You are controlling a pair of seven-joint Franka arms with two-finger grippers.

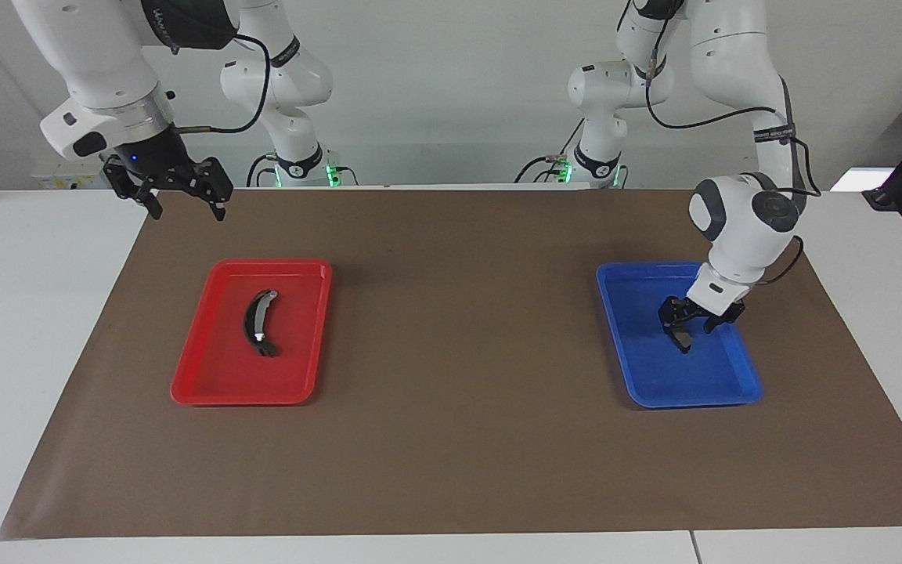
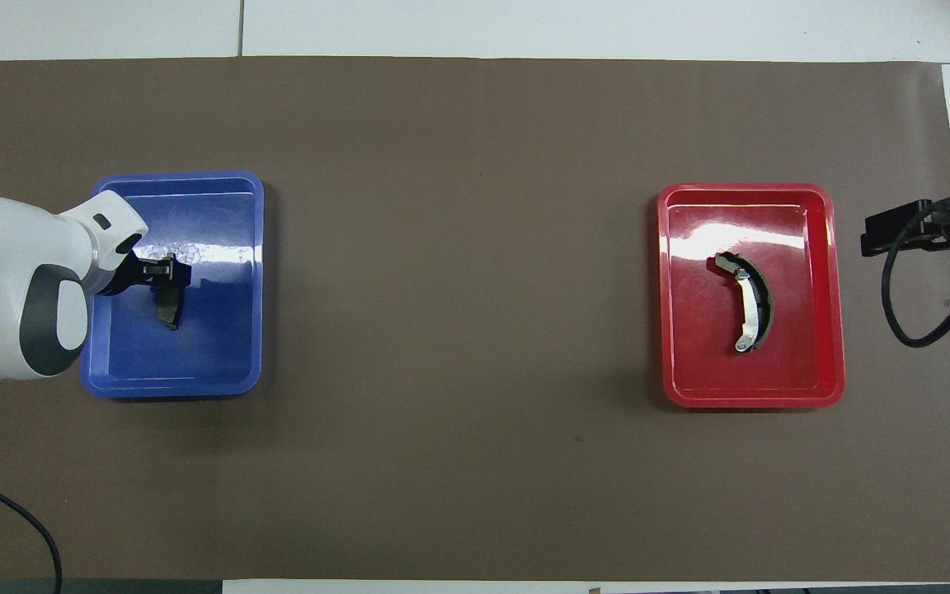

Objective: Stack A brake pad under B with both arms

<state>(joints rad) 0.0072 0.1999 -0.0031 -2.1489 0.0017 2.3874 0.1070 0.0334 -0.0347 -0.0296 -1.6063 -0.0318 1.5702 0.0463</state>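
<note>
The A brake pad point(image 1: 683, 339) is a short plain dark pad that lies in the blue tray point(image 1: 721, 392) at the left arm's end of the table. My left gripper point(image 1: 690, 325) is down in that tray, open, with its fingers on either side of the end of the pad farther from the robots. The pad also shows in the overhead view point(image 2: 168, 309), just past the left gripper point(image 2: 166, 276). B point(image 1: 257, 323), the longer curved piece with a grey strip, lies alone in the red tray point(image 1: 208, 388). My right gripper point(image 1: 183, 205) is open and empty, and waits high over the mat's side edge, beside the red tray.
A brown mat point(image 1: 451, 439) covers the table between and around the two trays. In the overhead view the red tray point(image 2: 830, 388) holds B point(image 2: 751, 305), and the right arm's black cable point(image 2: 895, 313) hangs just outside the tray.
</note>
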